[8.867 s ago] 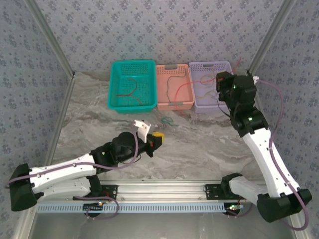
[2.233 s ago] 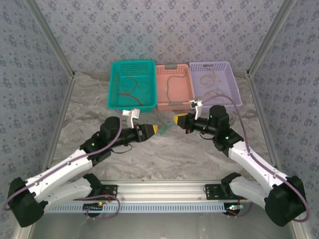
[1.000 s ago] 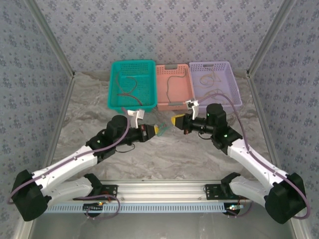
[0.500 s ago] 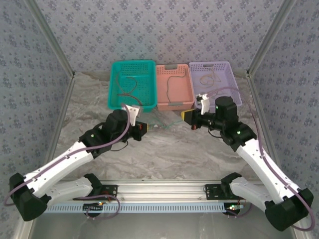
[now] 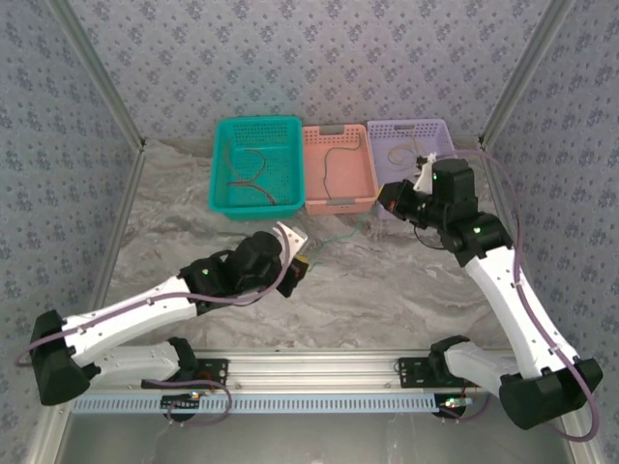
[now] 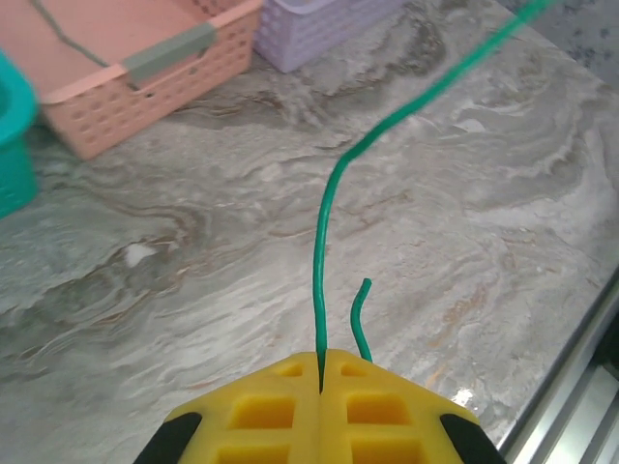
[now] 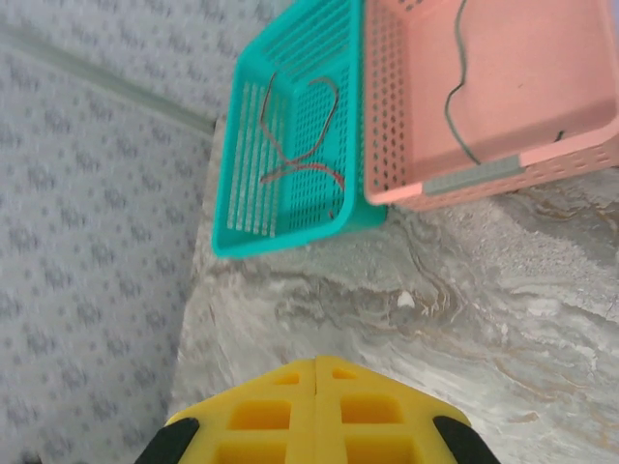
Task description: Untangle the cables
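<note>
Left jaws clamp shut near one end of the thin green wire [image 6: 320,280], which lifts off the grey marbled bench [image 6: 174,261] toward the right jaws — those are closed too, can't tell on what. Wire looks light, springy, slippery — best pinched near its ends.

No writing, label, brand mark or number is showing legibly anywhere, whether on the teal basket [image 5: 256,121], the pink basket [image 5: 334,130], the purple basket [image 5: 406,124], the left arm [image 5: 135,314], the right arm [image 5: 503,280] or the metal rail [image 5: 309,365].
</note>
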Tool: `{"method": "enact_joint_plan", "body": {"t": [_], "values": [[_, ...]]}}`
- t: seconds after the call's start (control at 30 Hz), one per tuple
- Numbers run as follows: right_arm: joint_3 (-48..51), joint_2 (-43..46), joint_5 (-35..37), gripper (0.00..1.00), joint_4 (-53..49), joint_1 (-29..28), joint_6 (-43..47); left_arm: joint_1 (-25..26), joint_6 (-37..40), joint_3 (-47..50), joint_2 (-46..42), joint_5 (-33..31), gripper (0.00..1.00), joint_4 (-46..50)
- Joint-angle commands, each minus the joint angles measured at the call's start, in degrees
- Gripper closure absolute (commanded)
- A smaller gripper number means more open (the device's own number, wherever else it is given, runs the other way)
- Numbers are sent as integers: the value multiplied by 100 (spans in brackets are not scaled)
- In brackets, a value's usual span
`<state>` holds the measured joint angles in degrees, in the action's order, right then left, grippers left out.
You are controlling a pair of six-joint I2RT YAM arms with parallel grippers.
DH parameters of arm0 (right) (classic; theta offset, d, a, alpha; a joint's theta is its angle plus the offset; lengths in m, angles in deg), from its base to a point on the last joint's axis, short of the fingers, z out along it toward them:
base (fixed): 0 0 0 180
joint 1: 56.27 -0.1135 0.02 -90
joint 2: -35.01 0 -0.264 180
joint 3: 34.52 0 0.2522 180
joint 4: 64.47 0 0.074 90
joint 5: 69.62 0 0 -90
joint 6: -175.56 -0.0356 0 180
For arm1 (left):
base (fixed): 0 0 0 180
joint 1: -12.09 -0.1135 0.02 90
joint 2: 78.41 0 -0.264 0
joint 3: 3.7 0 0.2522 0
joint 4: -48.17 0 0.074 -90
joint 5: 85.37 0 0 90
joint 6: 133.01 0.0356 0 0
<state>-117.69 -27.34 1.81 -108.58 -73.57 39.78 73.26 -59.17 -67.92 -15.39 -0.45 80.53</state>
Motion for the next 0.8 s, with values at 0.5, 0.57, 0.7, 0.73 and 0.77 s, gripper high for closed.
{"method": "enact_joint_plan", "body": {"t": [0.5, 0.57, 0.7, 0.73, 0.77], "values": [[-1743, -1159, 781, 100, 242, 332, -530, 1389, 303, -59, 1573, 147, 100, -244], [-1858, -1221, 739, 100, 170, 349, -426, 1397, 259, -12, 1502, 313, 100, -432], [-2141, -1352, 293, 100, 37, 329, -39, 1390, 161, 36, 1290, 366, 100, -614], [-2233, -1358, 205, 100, -6, 314, 91, 1348, 98, 47, 1242, 389, 100, -667], [-2323, -1358, 158, 99, -92, 296, 215, 1270, -23, 51, 1198, 489, 100, -725]]}}
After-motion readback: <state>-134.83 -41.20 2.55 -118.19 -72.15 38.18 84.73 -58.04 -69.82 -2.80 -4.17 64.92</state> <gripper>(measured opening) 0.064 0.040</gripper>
